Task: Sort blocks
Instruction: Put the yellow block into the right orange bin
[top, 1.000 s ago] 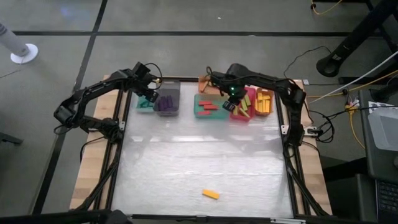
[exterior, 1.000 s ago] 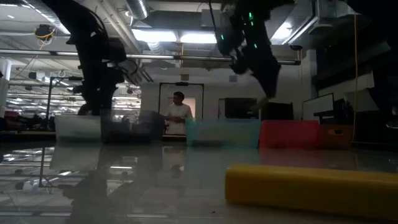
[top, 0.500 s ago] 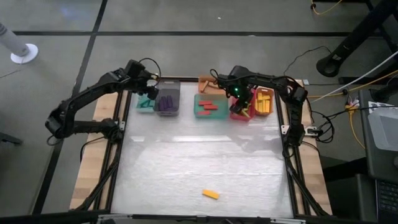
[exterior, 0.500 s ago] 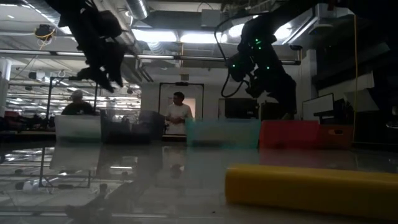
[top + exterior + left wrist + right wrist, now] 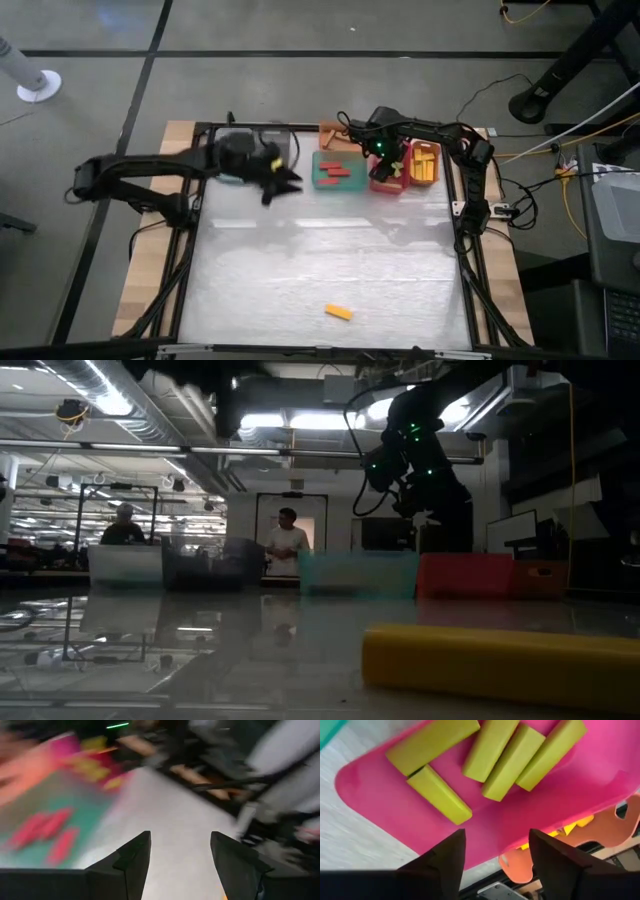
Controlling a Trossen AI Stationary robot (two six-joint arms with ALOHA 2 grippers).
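Two arms work at the far edge of the surface [image 5: 320, 270], where a row of bins stands. The right end effector [image 5: 492, 852] hangs directly over the pink bin [image 5: 380, 815], its fingers apart and holding nothing; five olive green blocks [image 5: 492, 750] lie loose on the bin floor just ahead of the fingertips, three side by side and two askew, a scatter that suggests they were dropped in rather than set down. The left end effector [image 5: 180, 855] is likewise spread open and empty, and in the overhead view [image 5: 272, 180] it sits off the bin row, over bare surface just in front of the bins. Red blocks [image 5: 335, 170] lie in the teal bin [image 5: 318, 180] next to the right end effector, so each colour appears to have its own bin. One yellow block [image 5: 338, 312] lies alone at the near edge, well apart from both end effectors, and is probably the piece left to sort. The overhead view gives this whole layout; only the right wrist view shows the olive blocks singly; the low view shows the yellow block [image 5: 500, 655] large in the foreground but hides every bin's contents behind its wall.
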